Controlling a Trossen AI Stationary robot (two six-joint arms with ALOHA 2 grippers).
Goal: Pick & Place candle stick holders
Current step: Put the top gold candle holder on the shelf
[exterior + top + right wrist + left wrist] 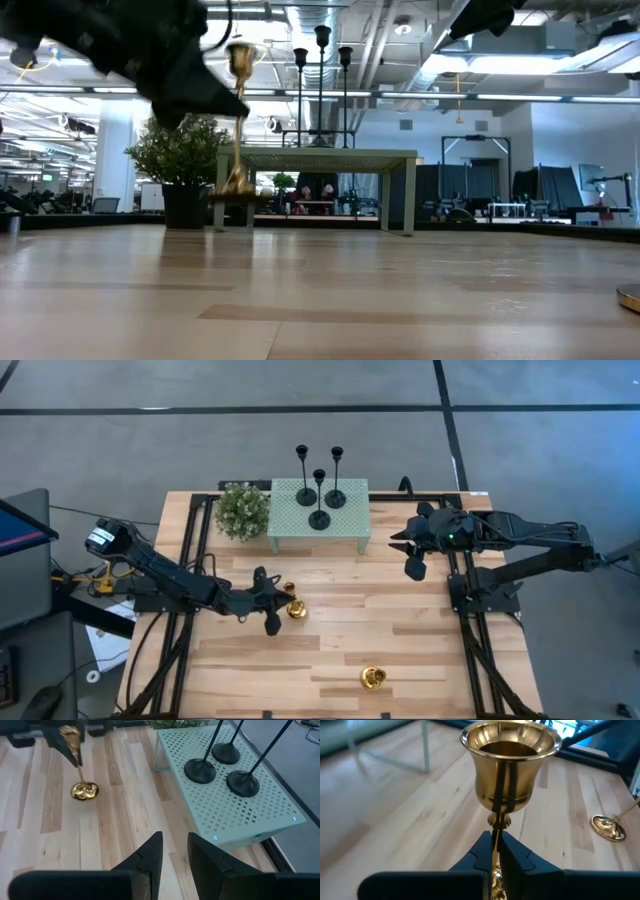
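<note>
My left gripper [278,605] is over the table's middle left, shut on a shiny gold candle stick holder [295,608], which also shows in the low view [238,120]. A second gold holder [373,678] rests on the table near the front edge. Three matte black holders [318,495] stand by their round bases on a pale green perforated stand [350,525] at the back. My right gripper [412,555] is open and empty, in the air just right of the stand, and it also shows in the right wrist view [175,850]. My left gripper pinches the gold holder's thin stem [495,837] between its two fingers, just below the cup [509,765]. The fingers come roughly level from the table's left and lie across the stem. The holder stands about upright, with its round base [84,791] below the fingers and lifted clear of the table.
A small green potted plant [243,510] stands left of the stand. Bare wooden tabletop [400,620] lies between the stand and the second gold holder. Dark frame rails [185,560] run along both sides of the table.
</note>
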